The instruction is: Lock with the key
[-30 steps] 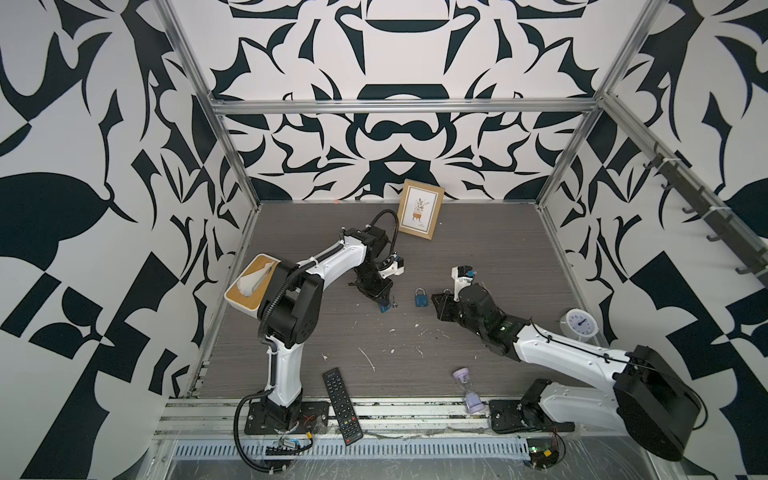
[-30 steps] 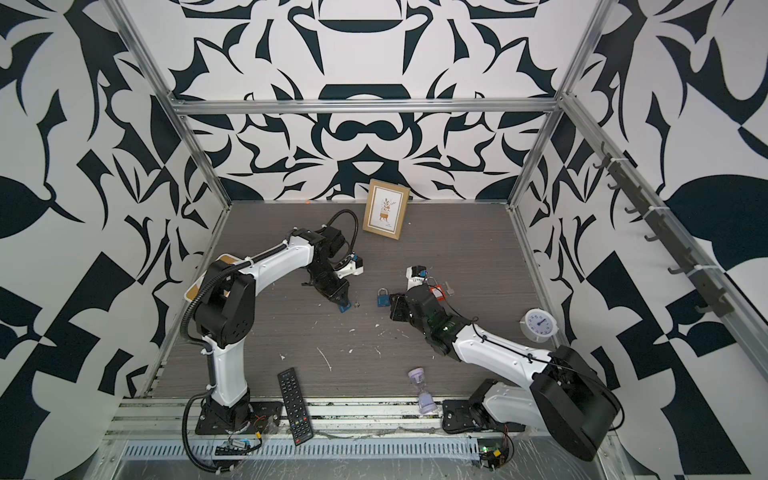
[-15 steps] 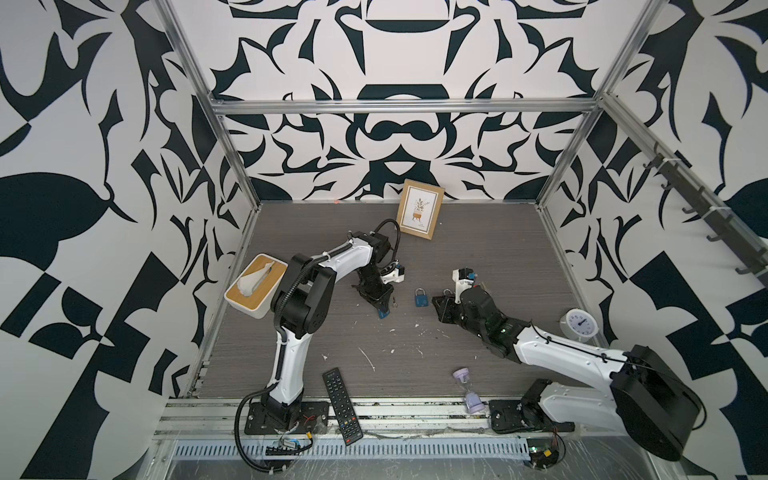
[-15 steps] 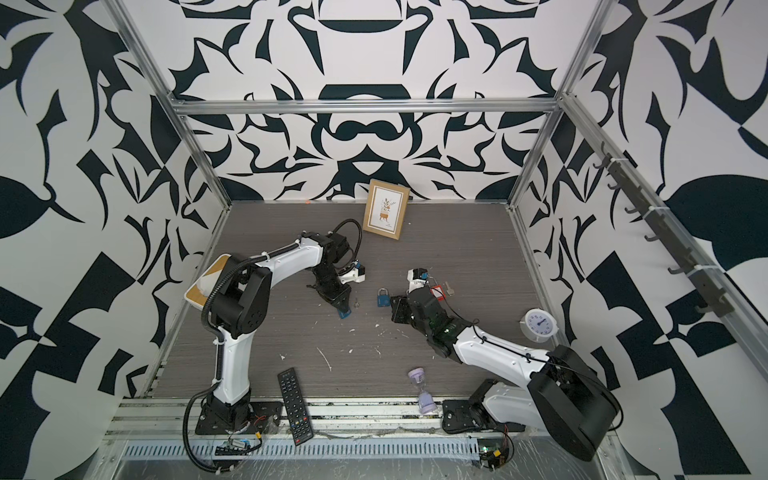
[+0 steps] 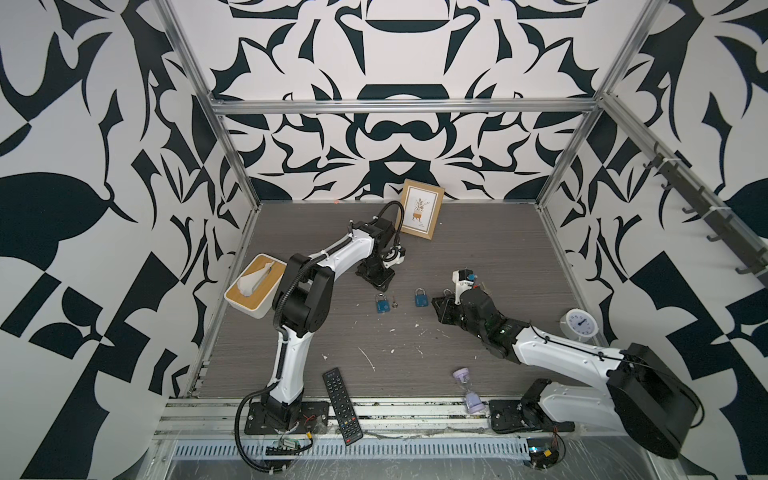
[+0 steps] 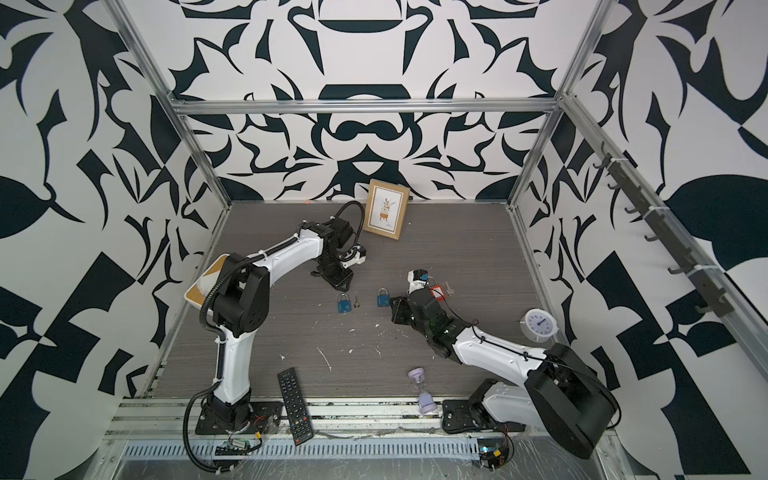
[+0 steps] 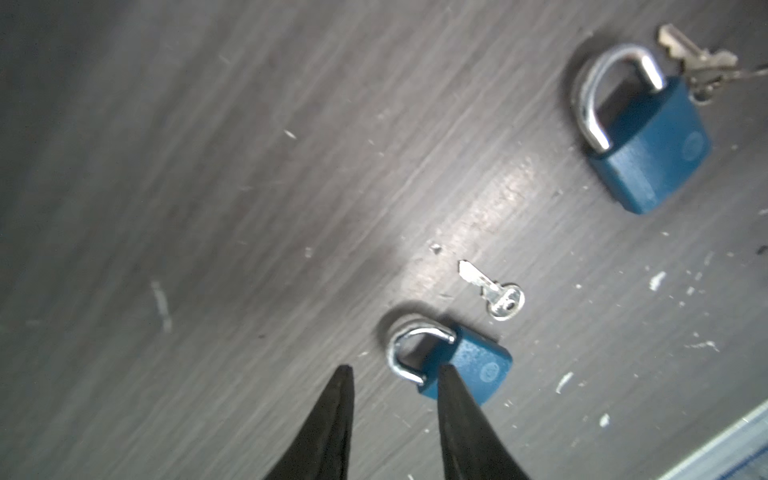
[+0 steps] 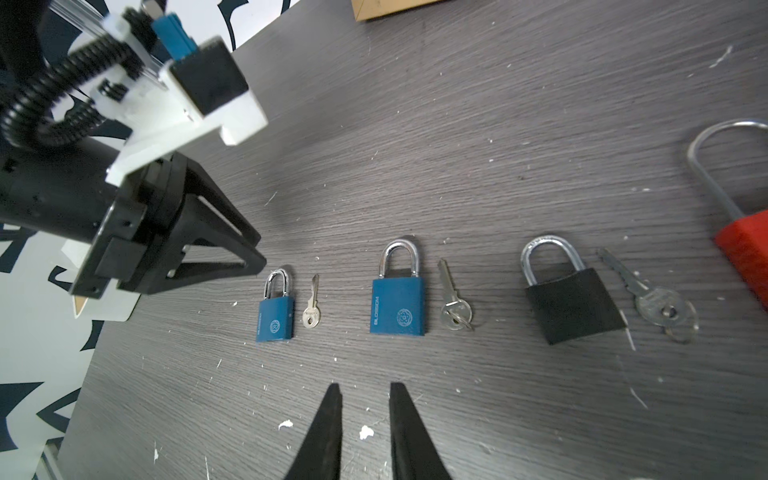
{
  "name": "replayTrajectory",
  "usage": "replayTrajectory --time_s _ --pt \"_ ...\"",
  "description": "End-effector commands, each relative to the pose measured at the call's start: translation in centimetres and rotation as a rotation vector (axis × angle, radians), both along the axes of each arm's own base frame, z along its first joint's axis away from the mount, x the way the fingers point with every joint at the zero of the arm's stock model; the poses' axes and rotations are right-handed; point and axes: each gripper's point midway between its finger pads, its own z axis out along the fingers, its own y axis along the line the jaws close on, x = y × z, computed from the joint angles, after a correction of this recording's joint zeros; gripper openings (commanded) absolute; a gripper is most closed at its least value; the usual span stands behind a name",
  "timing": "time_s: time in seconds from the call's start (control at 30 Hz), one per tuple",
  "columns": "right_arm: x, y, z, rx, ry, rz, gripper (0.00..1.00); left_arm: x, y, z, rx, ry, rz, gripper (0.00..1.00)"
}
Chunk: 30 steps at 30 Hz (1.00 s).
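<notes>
Where it lies flat: small blue padlock (image 8: 274, 322), chrome shackle (image 8: 277, 277), silver key (image 8: 311, 320) beside

Padlocks in a row on grey table (image 8: 457, 145), keys alongside.
Small blue padlock (image 8: 274, 311), small key (image 8: 311, 318); larger blue padlock (image 8: 397, 305), ringed key (image 8: 454, 309); black padlock (image 8: 572, 305), big key (image 8: 658, 305); red padlock (image 8: 746, 249) cut off. Right gripper (image 8: 365, 386) parted, empty.

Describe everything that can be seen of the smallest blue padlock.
The smallest blue padlock lies flat near the middle of the dark wood-grain table. Its body is a matte blue rectangle with a pale round emblem and small lettering along one edge. The shiny metal shackle looks pushed in, so closed. A small silver key lies beside it, apart. Only the table touches it.
</notes>
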Motion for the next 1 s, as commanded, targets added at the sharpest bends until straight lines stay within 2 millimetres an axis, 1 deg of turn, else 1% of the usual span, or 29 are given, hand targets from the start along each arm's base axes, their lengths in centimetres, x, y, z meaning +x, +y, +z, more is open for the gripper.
replayTrajectory --time_s 0.0,0.03,0.07,0.13,0.17,0.2,0.23,0.3,0.37,0.4,0.43,0.47,0.53,0.57,0.63,0.7,0.73,0.77,0.83,0.9,0.97 --pt "0.5 -0.5 2.2 0.003 -0.067 -0.014 0.23 3.3 0.1 5.4 -0.028 -0.235 0.036 0.38" --pt "0.5 -0.7 2.7 -0.011 -0.082 -0.017 0.23 3.8 0.2 6.7 -0.042 -0.292 0.057 0.38" --pt "0.5 -1.0 3.7 -0.026 -0.107 -0.017 0.23 4.5 0.3 8.2 -0.063 -0.363 0.089 0.38" --pt "0.6 -1.9 5.4 -0.071 -0.151 -0.028 0.23 4.8 1.0 10.8 -0.114 -0.488 0.156 0.46" --pt "0.6 -2.4 6.2 -0.091 -0.174 -0.034 0.23 4.7 1.4 11.7 -0.143 -0.539 0.188 0.58" --pt "0.6 -3.0 6.9 -0.123 -0.197 -0.049 0.23 4.2 1.8 12.6 -0.184 -0.585 0.219 0.91" --pt "0.7 -3.9 7.8 -0.152 -0.226 -0.076 0.23 3.6 2.1 13.4 -0.235 -0.620 0.251 1.00" --pt "0.6 -4.8 9.0 -0.197 -0.264 -0.084 0.24 1.9 2.8 14.3 -0.314 -0.645 0.311 1.00" --pt "0.3 -5.1 9.9 -0.221 -0.287 -0.072 0.26 0.5 3.7 15.2 -0.399 -0.687 0.375 1.00" --pt "0.2 -5.1 10.2 -0.232 -0.290 -0.060 0.28 -0.3 4.5 15.5 -0.438 -0.717 0.413 1.00" --pt "0.1 -4.9 10.3 -0.244 -0.291 -0.041 0.32 -1.0 5.4 16.2 -0.485 -0.768 0.453 1.00" --pt "0.1 -4.7 10.3 -0.253 -0.286 -0.025 0.39 -1.4 6.5 16.4 -0.502 -0.818 0.497 1.00" --pt "0.3 -4.6 10.2 -0.280 -0.269 -0.020 0.55 -2.3 10.2 16.8 -0.508 -0.956 0.644 1.00" --pt "0.5 -4.6 10.2 -0.287 -0.259 -0.024 0.60 -2.5 12.3 17.0 -0.489 -1.035 0.726 1.00" --pt "0.7 -4.1 10.2 -0.297 -0.252 -0.004 0.74 -3.3 16.8 16.9 -0.435 -1.187 0.864 1.00" --pt "1.1 -3.8 10.2 -0.304 -0.255 -0.001 0.81 -3.5 19.5 16.5 -0.408 -1.284 0.903 1.00" --pt "1.3 -3.7 10.2 -0.307 -0.258 0.000 0.94 -3.4 20.4 16.2 -0.400 -1.319 0.900 1.00" --pt "1.5 -3.5 10.2 -0.309 -0.258 0.002 0.99 -3.3 21.4 15.8 -0.375 -1.338 0.921 1.00" --pt "1.9 -3.2 10.3 -0.311 -0.260 -0.002 0.99 -3.1 23.3 14.1 -0.267 -1.328 0.984 1.00" --pt "2.3 -3.1 10.3 -0.310 -0.269 -0.012 0.99 -2.6 24.2 12.6 -0.174 -1.314 0.985 1.00" --pt "2.6 -3.1 10.2 -0.305 -0.288 -0.025 0.99 -2.0 24.9 11.6 -0.130 -1.321 0.985 1.00"
